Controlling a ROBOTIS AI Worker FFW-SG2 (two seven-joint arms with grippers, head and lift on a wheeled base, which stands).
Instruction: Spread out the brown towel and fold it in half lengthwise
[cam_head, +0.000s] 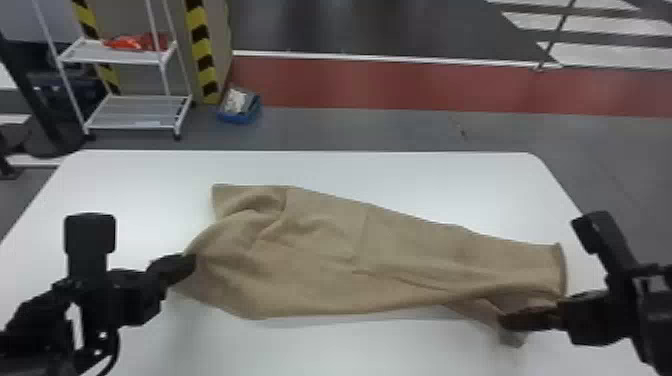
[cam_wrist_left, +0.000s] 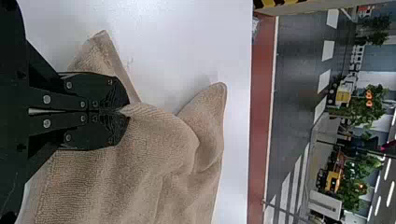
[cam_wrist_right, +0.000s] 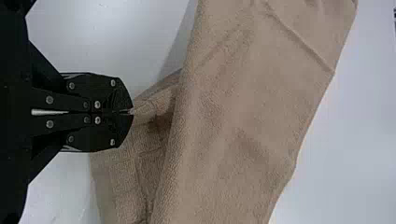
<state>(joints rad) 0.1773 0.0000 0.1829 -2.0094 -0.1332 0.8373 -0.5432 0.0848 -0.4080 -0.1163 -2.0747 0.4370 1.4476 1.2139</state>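
Brown terry-cloth towel: creased, lying L to R across white round-cornered table, one end nr table's R edge. L black flat-fingered gripper, table's L side: jaws closed, pinching towel's L end. R black flat-fingered gripper, nr R edge: jaws closed on towel's lower layer.

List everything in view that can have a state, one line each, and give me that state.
Brown towel: rumpled, partly spread, not neatly folded
Left claw: shut on the towel
Right claw: shut on the towel
White table: level, bearing the towel
White rack: upright, red item on its upper shelf
Blue bin: on the floor, holding things
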